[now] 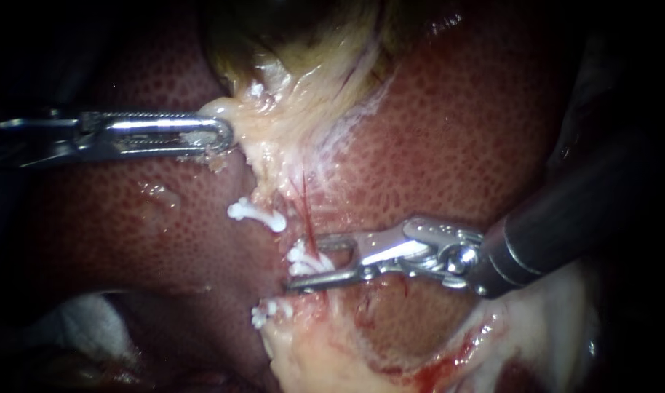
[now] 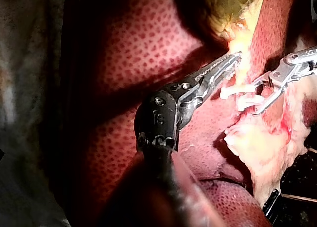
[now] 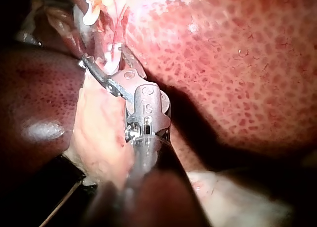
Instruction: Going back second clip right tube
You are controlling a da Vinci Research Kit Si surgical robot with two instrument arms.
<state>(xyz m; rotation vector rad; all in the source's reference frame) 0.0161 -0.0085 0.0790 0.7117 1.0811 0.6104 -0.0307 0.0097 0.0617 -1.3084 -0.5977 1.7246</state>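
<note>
Mottled red-brown liver [image 1: 456, 131] backs the right instrument [image 1: 305, 263], its open end effector straddling a white plastic clip [image 1: 300, 256] (left instrument [image 1: 227, 135] clamps pale yellow tissue [image 1: 274, 124]); a crooked withdrawal could snag that clip.

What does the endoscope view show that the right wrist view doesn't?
Only the endoscope view: the left instrument, jaws shut on pale tissue below the gallbladder. Only the right wrist view: a thin gold-coloured line on black at lower left, which I cannot identify. Both: the right instrument, jaws open with a white clip between them, over the liver.
</note>
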